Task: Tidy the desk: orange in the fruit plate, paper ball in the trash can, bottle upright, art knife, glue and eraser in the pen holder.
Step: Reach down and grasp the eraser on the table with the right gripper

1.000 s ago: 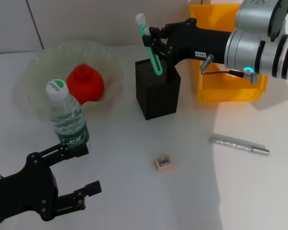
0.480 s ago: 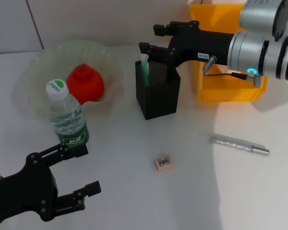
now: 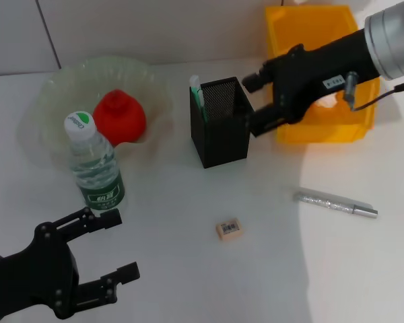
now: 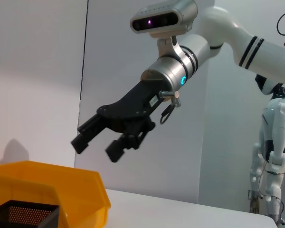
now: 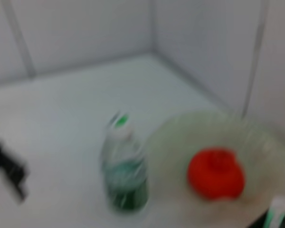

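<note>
My right gripper (image 3: 254, 104) is open and empty, just right of the black mesh pen holder (image 3: 221, 124). It also shows open in the left wrist view (image 4: 97, 145). The green-and-white glue stick (image 3: 196, 91) stands inside the holder at its left corner. The orange (image 3: 120, 118) lies in the clear fruit plate (image 3: 50, 91). The bottle (image 3: 94, 165) stands upright in front of the plate. The eraser (image 3: 228, 229) and the silver art knife (image 3: 335, 204) lie on the table. My left gripper (image 3: 120, 245) is open and empty at the near left. A paper ball shows in the yellow bin.
A yellow bin (image 3: 310, 33) stands at the back right, behind my right arm; it also shows in the left wrist view (image 4: 47, 187). The right wrist view shows the bottle (image 5: 126, 175) and the orange (image 5: 216, 173), blurred. A wall runs along the back.
My right gripper lowered the glue stick into the pen holder, let go and drew back to the right, open. My left gripper barely moved.
</note>
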